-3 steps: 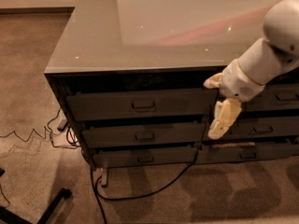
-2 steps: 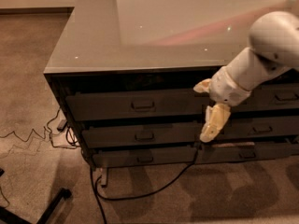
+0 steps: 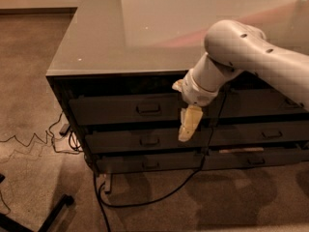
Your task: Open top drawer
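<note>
The top drawer (image 3: 108, 111) is the wide dark grey front at the top of the left stack, under the counter edge. Its small loop handle (image 3: 148, 108) sits at its centre, and the drawer looks closed. My gripper (image 3: 188, 124), cream-coloured, hangs downward from the white arm (image 3: 241, 52). It is in front of the drawer's right end, to the right of the handle and slightly below it, and reaches over the gap above the middle drawer (image 3: 145, 141). It holds nothing that I can see.
The grey countertop (image 3: 145, 28) overhangs the drawers. A neighbouring stack of dark drawers (image 3: 270, 134) is at the right. A black cable (image 3: 145, 201) loops on the carpet in front, thin wires (image 3: 29, 141) lie at the left, and a dark stand leg (image 3: 50, 216) is at the lower left.
The arm and gripper have moved left along the drawer fronts, from the seam between the two stacks toward the top drawer's handle. The drawers have not moved.
</note>
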